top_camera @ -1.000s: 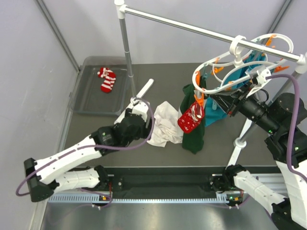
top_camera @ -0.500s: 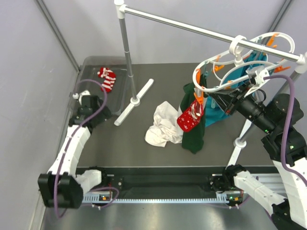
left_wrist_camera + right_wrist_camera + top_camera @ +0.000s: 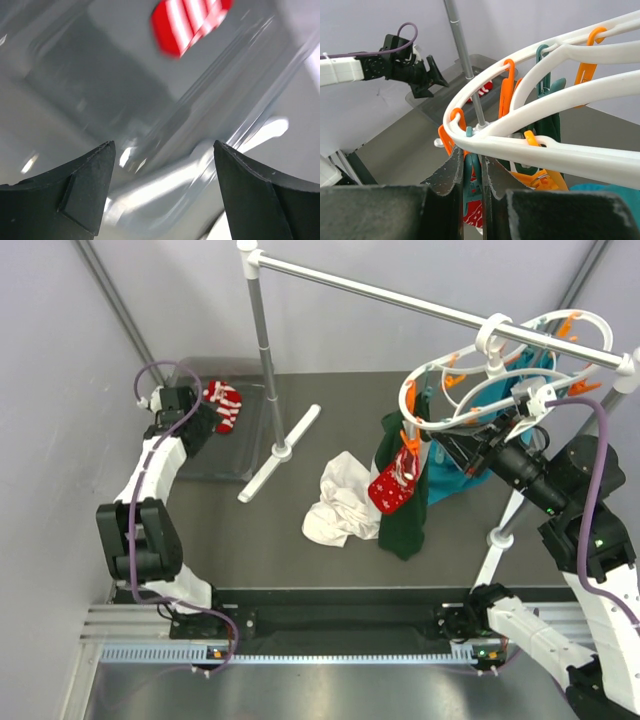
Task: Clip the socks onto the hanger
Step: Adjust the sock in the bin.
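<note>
Glossy white plastic oval hanger (image 3: 560,155), orange plastic clips (image 3: 507,85), red-and-white striped cloth sock (image 3: 226,408), clear shiny plastic tray (image 3: 190,450), matt dark tabletop (image 3: 340,410)

A: Sock colours?
B: Striped sock (image 3: 224,405), far-left corner: red with white bands. Dotted sock (image 3: 397,483), toward the right edge: red with white specks and snowflake pattern.
A: Hanger?
B: Hanger (image 3: 560,152) is plain white. Clips (image 3: 507,85) are mostly orange, plus a teal clip (image 3: 470,187).
A: Cloths?
B: Mid-worktop: white cloth (image 3: 340,508), plain. Dark green cloth (image 3: 403,525), plain. Teal-blue cloth (image 3: 450,475) nearer the right edge.
A: Rest?
B: Worktop (image 3: 300,550) is dark grey. Tray (image 3: 190,460) is clear with a greyish tint. Rail (image 3: 400,302) is silver-white. Left arm (image 3: 152,475) is white with black joints, cable (image 3: 150,375) purple. Left gripper (image 3: 162,147) and right gripper (image 3: 472,155) have black fingers.
</note>
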